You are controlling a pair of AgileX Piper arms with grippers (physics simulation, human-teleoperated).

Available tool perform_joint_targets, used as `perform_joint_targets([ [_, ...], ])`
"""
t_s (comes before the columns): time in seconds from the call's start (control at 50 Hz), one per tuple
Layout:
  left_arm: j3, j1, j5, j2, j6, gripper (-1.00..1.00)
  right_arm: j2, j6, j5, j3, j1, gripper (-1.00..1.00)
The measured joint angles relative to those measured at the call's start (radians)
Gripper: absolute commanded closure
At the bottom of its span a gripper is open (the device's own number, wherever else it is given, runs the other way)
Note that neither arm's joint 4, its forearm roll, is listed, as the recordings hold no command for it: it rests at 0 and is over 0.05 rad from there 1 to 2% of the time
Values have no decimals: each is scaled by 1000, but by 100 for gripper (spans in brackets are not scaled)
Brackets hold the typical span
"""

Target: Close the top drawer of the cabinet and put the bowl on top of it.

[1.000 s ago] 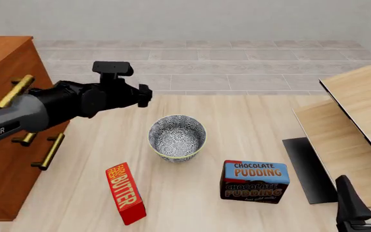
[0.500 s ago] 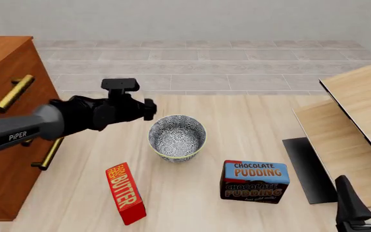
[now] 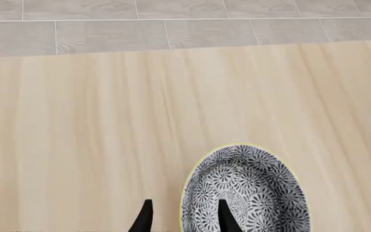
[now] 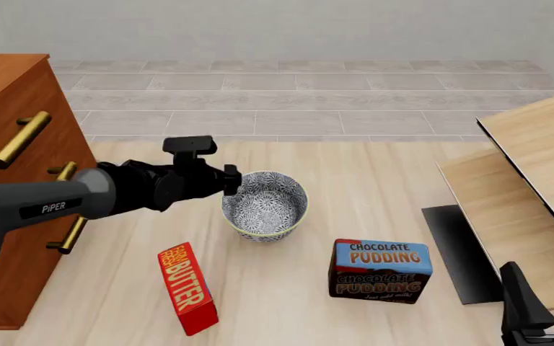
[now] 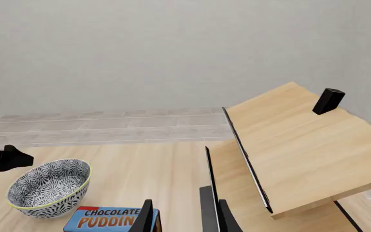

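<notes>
Pale wood table fills the left wrist view, with grey floor tiles beyond. Two dark fingertips of the left gripper stand apart, astride the near rim of the bowl: one tip seems to sit inside the bowl, the other outside, not yet pinched on it.

From the front, the left gripper hangs at the bowl's left edge. On the cabinet at far left, the top drawer looks flush with the drawers below (judging by the aligned brass handles), so the bowl pickup appears to be the step in hand. Next, the fingers would need to settle over the rim, clamp, then lift high enough to clear the cabinet's top edge. A butter box and a pudding box lie nearer the camera, out of that path. The right gripper waits low at right, fingers parted.

The right wrist view shows bowl, pudding box and a tilted wooden shelf, with the right gripper's fingers parted and empty.
</notes>
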State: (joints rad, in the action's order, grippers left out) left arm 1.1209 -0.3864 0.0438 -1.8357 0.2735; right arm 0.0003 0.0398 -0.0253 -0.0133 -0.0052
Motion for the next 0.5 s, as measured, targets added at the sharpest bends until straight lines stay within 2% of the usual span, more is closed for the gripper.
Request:
perform_joint_targets([
  [0.5,-25,-13,-60,-74,44,-100,0,3,-3,1,-4,-100],
])
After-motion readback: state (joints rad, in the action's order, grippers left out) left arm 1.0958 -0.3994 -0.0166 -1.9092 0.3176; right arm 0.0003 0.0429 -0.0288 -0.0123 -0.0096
